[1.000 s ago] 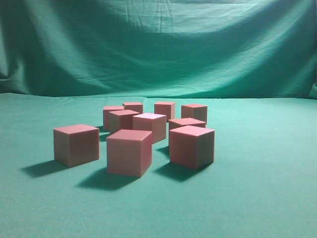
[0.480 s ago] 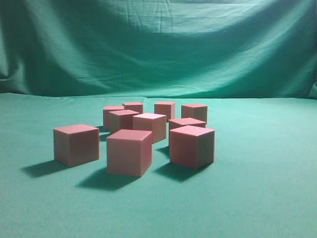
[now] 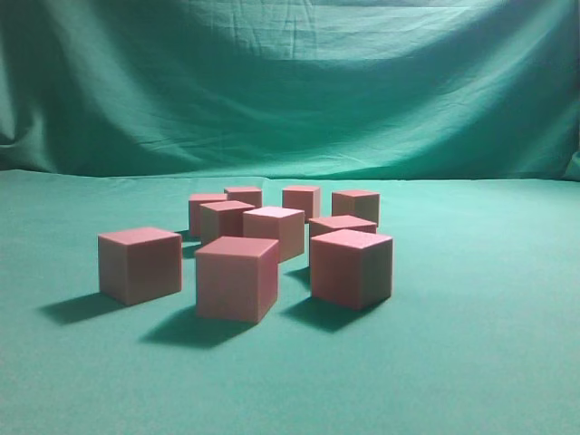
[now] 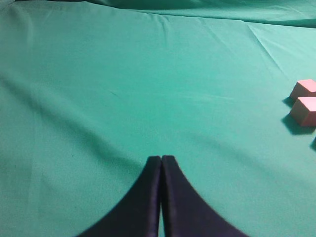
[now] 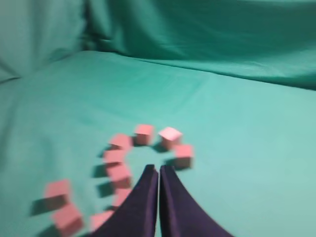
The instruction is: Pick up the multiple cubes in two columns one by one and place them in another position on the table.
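Left pincer: tips pressed together, holding nothing, above bare green tabletop; two cubes at 3 o'clock. Right pincer: likewise closed, empty, above the cubes, which cluster from 12 to 8 o'clock. No writing legible on anything.

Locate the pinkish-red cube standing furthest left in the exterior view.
The pinkish-red matte cube sits left of centre on the green cloth table, apart from the cluster; its nearest neighbour is the front cube to its right.
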